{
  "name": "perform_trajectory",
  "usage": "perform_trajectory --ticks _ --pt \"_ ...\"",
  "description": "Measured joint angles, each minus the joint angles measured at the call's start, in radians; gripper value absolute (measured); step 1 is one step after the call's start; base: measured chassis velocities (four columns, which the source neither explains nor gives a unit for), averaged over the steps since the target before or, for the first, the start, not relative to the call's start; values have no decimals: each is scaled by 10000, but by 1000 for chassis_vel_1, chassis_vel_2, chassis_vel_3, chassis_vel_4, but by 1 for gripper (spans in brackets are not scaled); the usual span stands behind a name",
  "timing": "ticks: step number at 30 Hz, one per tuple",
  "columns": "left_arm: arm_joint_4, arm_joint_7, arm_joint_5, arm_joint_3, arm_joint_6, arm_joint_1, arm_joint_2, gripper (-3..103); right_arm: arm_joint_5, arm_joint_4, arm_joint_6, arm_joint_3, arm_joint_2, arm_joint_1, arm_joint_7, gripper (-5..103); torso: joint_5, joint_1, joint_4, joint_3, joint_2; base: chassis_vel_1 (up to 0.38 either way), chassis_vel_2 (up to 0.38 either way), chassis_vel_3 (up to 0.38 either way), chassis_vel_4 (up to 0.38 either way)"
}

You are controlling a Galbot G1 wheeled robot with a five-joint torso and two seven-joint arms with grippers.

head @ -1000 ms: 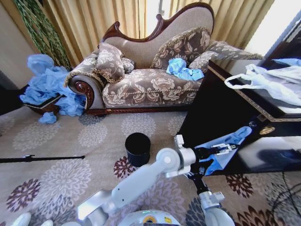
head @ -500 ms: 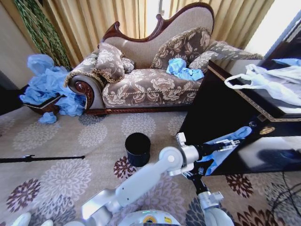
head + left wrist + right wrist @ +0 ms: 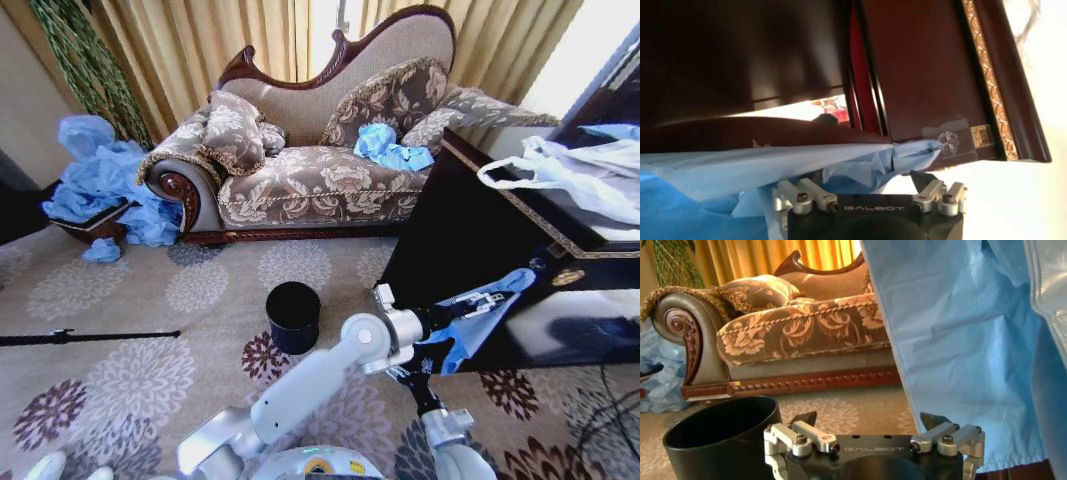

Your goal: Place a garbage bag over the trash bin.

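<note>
The left arm extends from the lower centre of the head view across to the right, ending at the dark wooden cabinet (image 3: 470, 240). The left end effector (image 3: 478, 303) is at the cabinet's front edge, with the garbage bag (image 3: 470, 325) draped over and around it. The bag is a light blue film that hangs against the cabinet front, above the floor. In the left wrist view, the left end effector (image 3: 869, 186) has its fingers (image 3: 798, 192) spread apart, and the garbage bag (image 3: 760, 167) lies across and between them. That view shows that the fingers do not clamp the film.

The right arm rises from the lower right of the head view, and the right end effector (image 3: 425, 362) sits just below the hanging bag. In the right wrist view, the right end effector (image 3: 870, 421) is open, with nothing between its fingers. The garbage bag (image 3: 953, 340) hangs just beyond it as a broad blue sheet.

The trash bin (image 3: 293, 316) stands upright on the patterned carpet (image 3: 150, 370), unlined, to the left of both end effectors and apart from the bag. In the right wrist view, the trash bin (image 3: 720, 437) is just beside the right end effector, with its rim uncovered. The sofa (image 3: 320, 160) stands behind the bin.
</note>
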Motion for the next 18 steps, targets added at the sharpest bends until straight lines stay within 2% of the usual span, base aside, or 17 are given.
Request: perform_trajectory --ticks 4,6,10,13,16,17,18 --pt "178 -1 -1 29 -24 -1 -159 70 13 -15 -12 5 3 31 6 100 0 0 0 0 0 0 0 0 0" --pt "201 -1 -1 36 -25 1 -188 70 17 -17 -14 5 3 38 8 100 0 0 0 0 0 0 0 0 0" --pt "329 3 15 58 -26 29 -269 48 24 -54 -24 2 13 58 10 100 0 0 0 0 0 0 0 0 0" --pt "325 22 22 73 -26 44 -267 43 19 -90 -23 -1 17 67 8 100 0 0 0 0 0 0 0 0 0" --pt "277 57 33 90 -26 69 -222 27 18 -137 -23 -14 19 107 6 100 0 0 0 0 0 0 0 0 0" --pt "277 57 33 90 -26 69 -222 27 18 -137 -23 -14 19 107 6 100 0 0 0 0 0 0 0 0 0" --pt "270 61 45 91 -25 80 -214 22 8 -155 -23 -21 19 126 5 100 0 0 0 0 0 0 0 0 0"
